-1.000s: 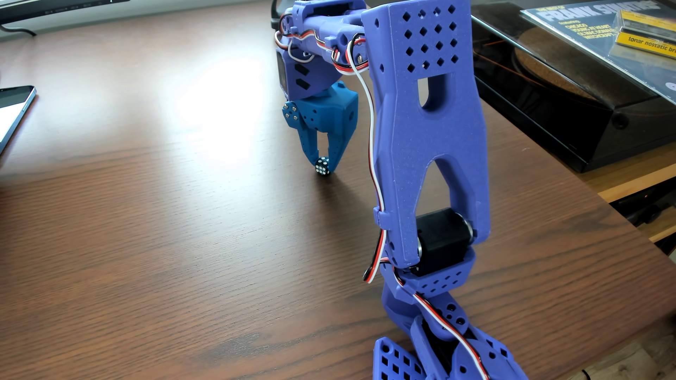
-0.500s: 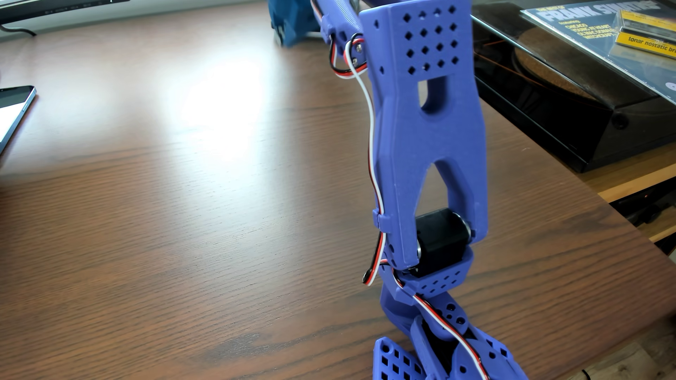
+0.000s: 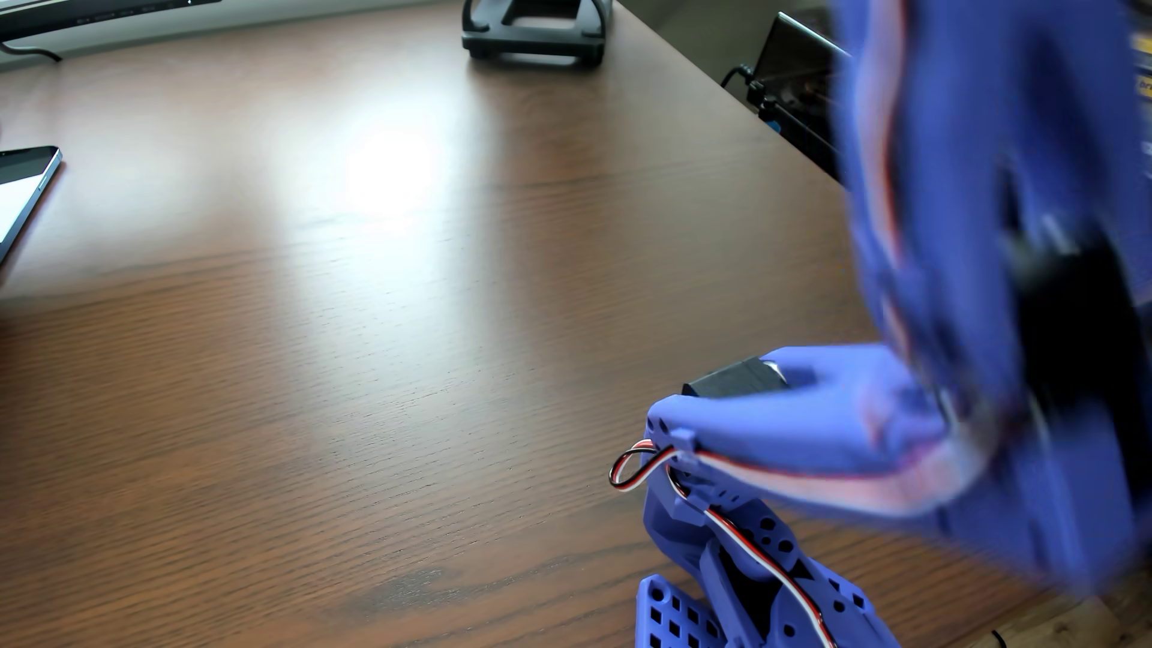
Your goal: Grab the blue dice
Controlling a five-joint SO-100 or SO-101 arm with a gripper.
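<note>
The blue dice is not in view anywhere on the brown wooden table [image 3: 374, 349]. My blue plastic arm fills the right side of the other view, blurred close to the camera. Its base is at the bottom edge, right of centre, with a red, white and black wire [image 3: 629, 467] looping along it. A perforated part of the base shows, but the gripper is out of view. I cannot tell whether the jaws are open or shut, or whether anything is between them.
A phone or tablet [image 3: 25, 187] lies at the table's left edge. A black stand [image 3: 536, 31] sits at the far edge, top centre. The table's right edge runs diagonally at the upper right, with a black device and cables [image 3: 798, 93] beyond it.
</note>
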